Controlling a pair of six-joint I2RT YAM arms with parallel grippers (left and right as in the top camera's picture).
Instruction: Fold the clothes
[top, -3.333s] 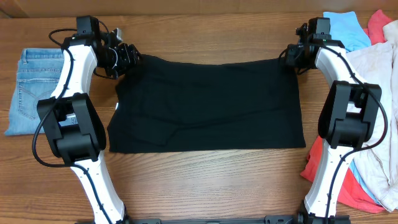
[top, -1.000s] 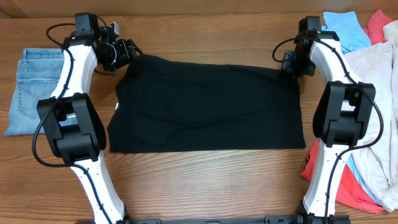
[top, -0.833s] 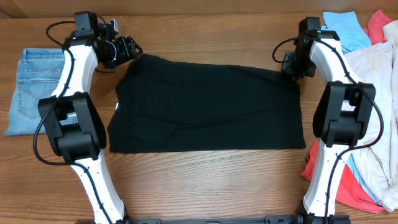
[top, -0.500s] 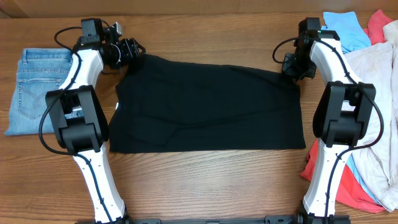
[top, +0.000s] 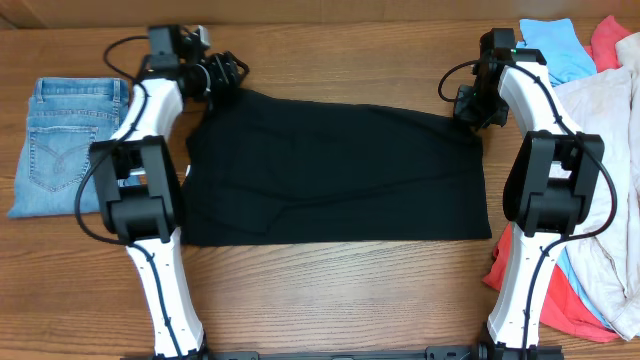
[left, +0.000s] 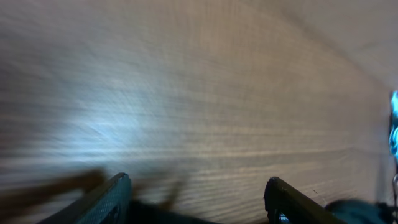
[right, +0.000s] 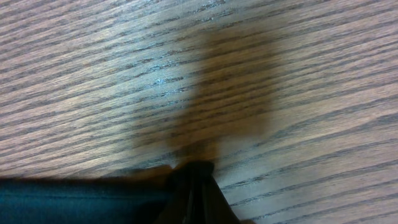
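A large black T-shirt (top: 330, 170) lies flat on the wooden table as a wide rectangle, a small white label (top: 187, 172) at its left edge. My left gripper (top: 224, 74) hovers at the shirt's far left corner. In the blurred left wrist view the left gripper (left: 196, 202) is open, with wood and a strip of dark cloth between its fingers (left: 115, 196). My right gripper (top: 466, 101) sits at the far right corner. In the right wrist view the right gripper (right: 196, 177) is shut, with the black shirt's edge (right: 68, 199) lying beside it on the left.
Folded blue jeans (top: 58, 145) lie at the left. At the right edge is a pile of clothes: light blue (top: 555, 45), coral (top: 610, 38) and cream (top: 612, 140), with more coral cloth (top: 545, 295) by the right arm's base.
My left arm has swung right and towards the back, carrying its open gripper to the shirt's far left corner. The right arm and the shirt have stayed still over the last second.
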